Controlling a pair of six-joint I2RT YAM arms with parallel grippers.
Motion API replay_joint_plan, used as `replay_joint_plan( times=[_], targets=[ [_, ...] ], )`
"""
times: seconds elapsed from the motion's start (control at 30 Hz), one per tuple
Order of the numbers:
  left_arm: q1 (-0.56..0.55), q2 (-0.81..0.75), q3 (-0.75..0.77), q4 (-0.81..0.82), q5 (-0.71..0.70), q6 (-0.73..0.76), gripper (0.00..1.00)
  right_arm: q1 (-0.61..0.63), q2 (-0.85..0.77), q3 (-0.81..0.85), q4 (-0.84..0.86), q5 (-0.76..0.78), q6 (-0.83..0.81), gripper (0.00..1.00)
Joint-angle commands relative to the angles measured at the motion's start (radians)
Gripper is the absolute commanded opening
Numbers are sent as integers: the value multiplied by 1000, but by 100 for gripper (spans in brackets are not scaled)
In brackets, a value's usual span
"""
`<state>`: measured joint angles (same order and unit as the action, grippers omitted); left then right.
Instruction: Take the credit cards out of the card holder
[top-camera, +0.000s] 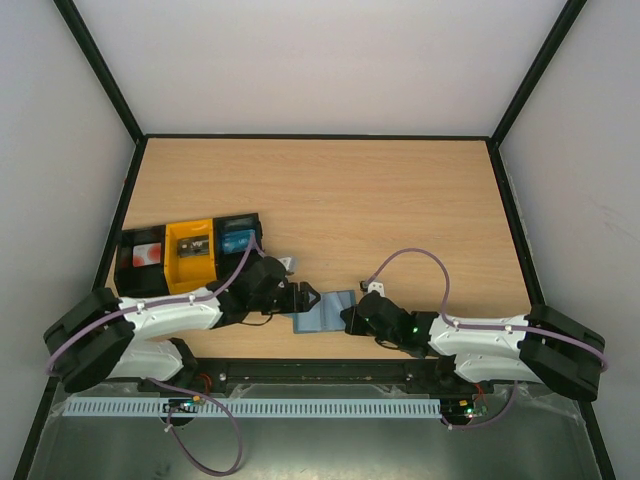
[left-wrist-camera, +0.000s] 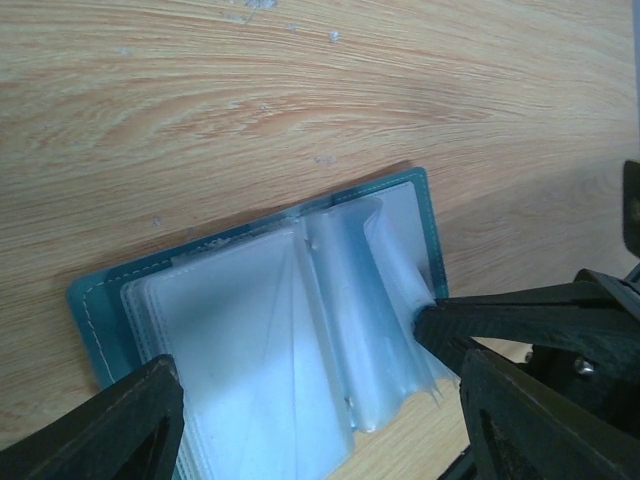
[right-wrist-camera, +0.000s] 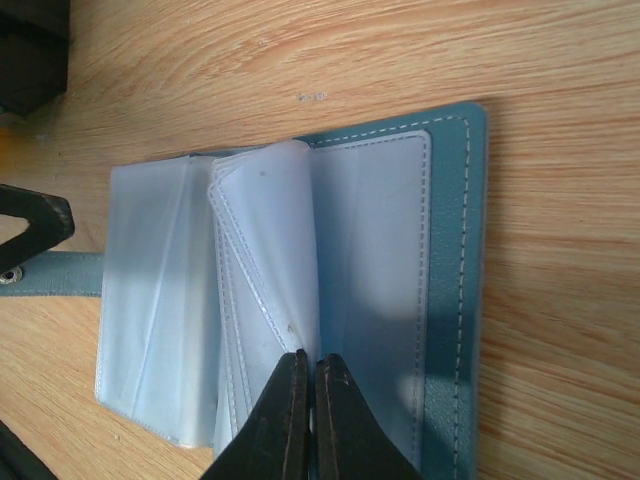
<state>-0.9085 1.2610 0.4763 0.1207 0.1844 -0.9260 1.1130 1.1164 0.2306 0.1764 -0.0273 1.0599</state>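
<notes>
Between white walls (top-camera: 300, 60), over wooden table (top-camera: 400, 190), left gripper (top-camera: 304, 298) gapes, right gripper (right-wrist-camera: 305, 365) is closed.

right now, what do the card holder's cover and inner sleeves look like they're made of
The card holder cover: matte teal, probably faux leather or similar soft sheet, given the pale stitching along its edge. The inner sleeves: thin clear plastic, glossy, translucent and curling.

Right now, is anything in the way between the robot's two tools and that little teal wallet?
Nothing visible. The soft teal folding card holder lies open on the wooden table; the right tool is shut on one of its clear plastic sleeves, and the open left tool hangs over it.
</notes>
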Motion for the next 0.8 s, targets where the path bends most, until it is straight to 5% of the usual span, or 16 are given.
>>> replay_joint_plan(
  times=[0.0,0.77],
  targets=[
    [2,29,18,39,-14,11,78,2,0,-18,4,5,9,2],
    [2,59,-47,116,-16,-40,82,2,4,-31,10,14,0,2]
  ],
)
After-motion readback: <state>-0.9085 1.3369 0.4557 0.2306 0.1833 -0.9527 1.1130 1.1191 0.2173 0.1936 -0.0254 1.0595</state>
